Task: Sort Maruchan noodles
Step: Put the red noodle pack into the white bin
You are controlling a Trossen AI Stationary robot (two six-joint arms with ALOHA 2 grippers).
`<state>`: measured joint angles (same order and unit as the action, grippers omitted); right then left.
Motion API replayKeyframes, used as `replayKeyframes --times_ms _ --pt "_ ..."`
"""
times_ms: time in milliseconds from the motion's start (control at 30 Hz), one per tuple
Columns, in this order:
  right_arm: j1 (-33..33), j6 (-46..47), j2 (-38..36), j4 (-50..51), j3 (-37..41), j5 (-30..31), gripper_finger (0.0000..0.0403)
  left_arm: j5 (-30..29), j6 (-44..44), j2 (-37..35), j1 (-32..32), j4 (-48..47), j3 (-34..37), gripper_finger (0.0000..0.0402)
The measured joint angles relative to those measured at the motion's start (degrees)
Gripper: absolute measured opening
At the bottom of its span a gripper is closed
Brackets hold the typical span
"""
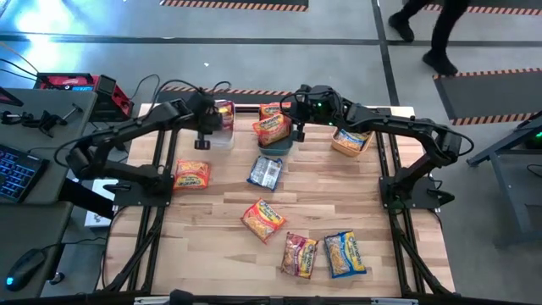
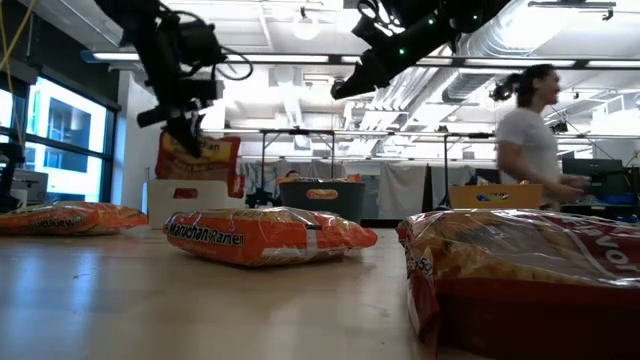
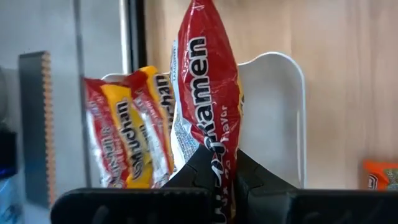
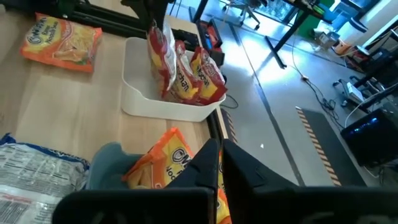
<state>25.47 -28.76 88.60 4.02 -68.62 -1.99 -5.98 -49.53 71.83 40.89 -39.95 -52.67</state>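
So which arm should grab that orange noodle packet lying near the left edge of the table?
Probably the left: its gripper hangs nearest the orange packet, though it must first drop its red packet. The right gripper is farther.

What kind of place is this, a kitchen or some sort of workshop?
Most likely a robotics lab or workshop, not a kitchen. A wooden table carries two robot arms sorting ramen packets. Beside it stands a desk with a keyboard, and striped floor tape marks the concrete around it.

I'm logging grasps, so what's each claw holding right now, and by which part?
Left claw pinches a red packet by its bottom end over the white bin. Right claw is holding nothing.
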Motion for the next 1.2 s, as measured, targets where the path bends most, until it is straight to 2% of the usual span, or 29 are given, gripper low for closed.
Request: replayKeyframes --times_ms 100,267,500,900,1200 --pt "0.3 -0.2 0.0 0.0 0.0 0.0 0.0004 4.2 -1.6 0.0 2.5 1.3 1.1 0.0" --pt "0.8 -0.1 0.0 0.0 0.0 -0.1 0.0001 7.0 -2.5 0.0 4.6 5.3 2.7 0.0001" --pt "1.2 0.2 0.0 0.0 0.0 -0.1 0.0 10.2 -1.8 0.1 4.2 7.5 3.9 0.0001" --pt "1.2 0.2 0.1 0.0 0.0 -0.2 0.0 10.4 -2.2 3.9 4.9 9.5 3.9 0.0001" --pt "1.2 0.2 0.1 0.2 0.0 -1.7 0.0 7.4 -2.2 9.2 4.9 14.1 3.9 0.0001"
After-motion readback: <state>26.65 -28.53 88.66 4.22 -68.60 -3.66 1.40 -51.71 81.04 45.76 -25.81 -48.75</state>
